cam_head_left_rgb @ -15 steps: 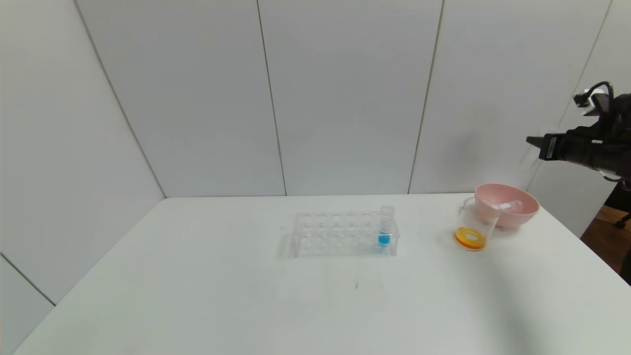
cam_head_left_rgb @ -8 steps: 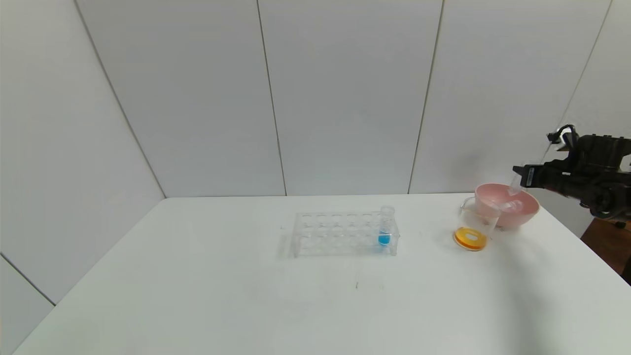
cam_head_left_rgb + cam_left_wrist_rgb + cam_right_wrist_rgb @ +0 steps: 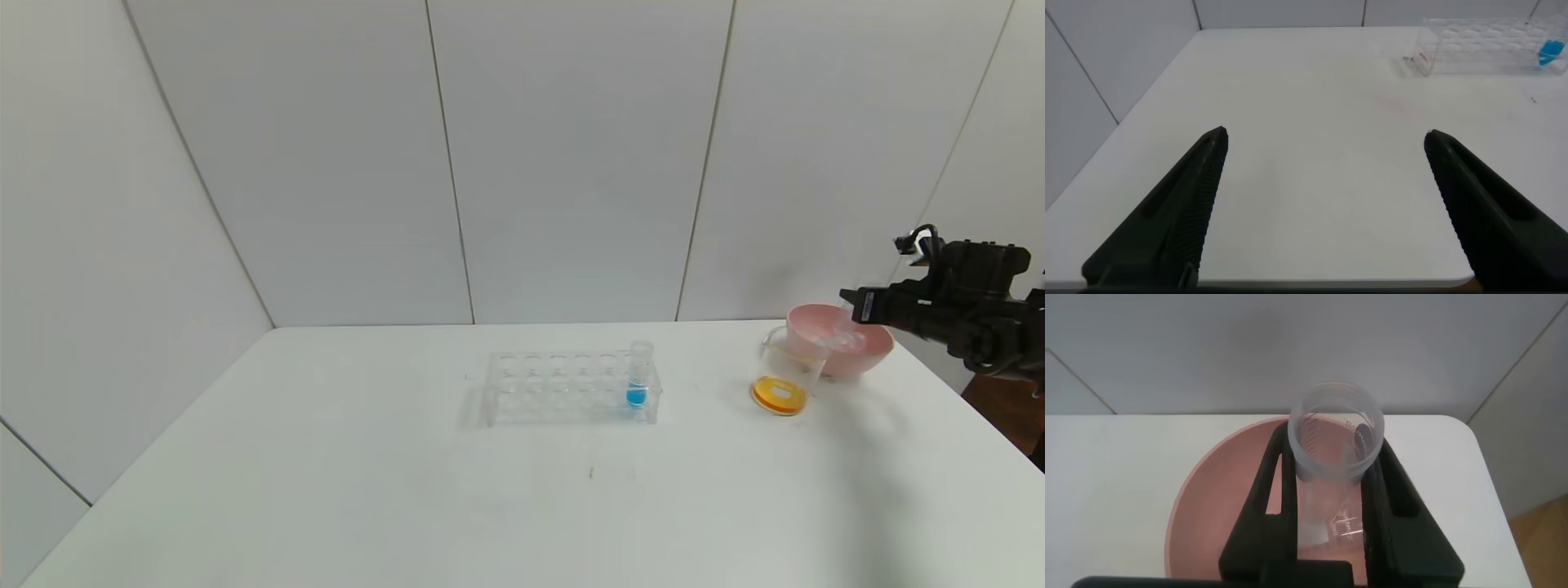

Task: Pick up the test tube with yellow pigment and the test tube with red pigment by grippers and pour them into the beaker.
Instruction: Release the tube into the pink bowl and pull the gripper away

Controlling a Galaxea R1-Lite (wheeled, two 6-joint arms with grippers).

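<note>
My right gripper (image 3: 854, 305) is shut on a clear test tube (image 3: 1335, 425) and holds it just above the pink bowl (image 3: 861, 358) at the table's far right. The tube (image 3: 847, 329) hangs into the bowl; no colour shows in it, so I cannot tell which tube it is. No yellow-tipped or red-tipped tube is in view. The beaker (image 3: 784, 371) stands in front of the bowl with orange-yellow liquid at its bottom. My left gripper (image 3: 1327, 133) is open and empty over the table's near left edge, outside the head view.
A clear many-holed tube rack (image 3: 563, 388) stands mid-table with a blue-tipped tube (image 3: 638, 382) in its right end; both show in the left wrist view, rack (image 3: 1486, 37) and tube (image 3: 1550, 53). The table's back edge is close behind the bowl.
My right gripper has come down and moved left with the clear tube, from high beside the wall to just over the pink bowl. Nothing else has moved.
</note>
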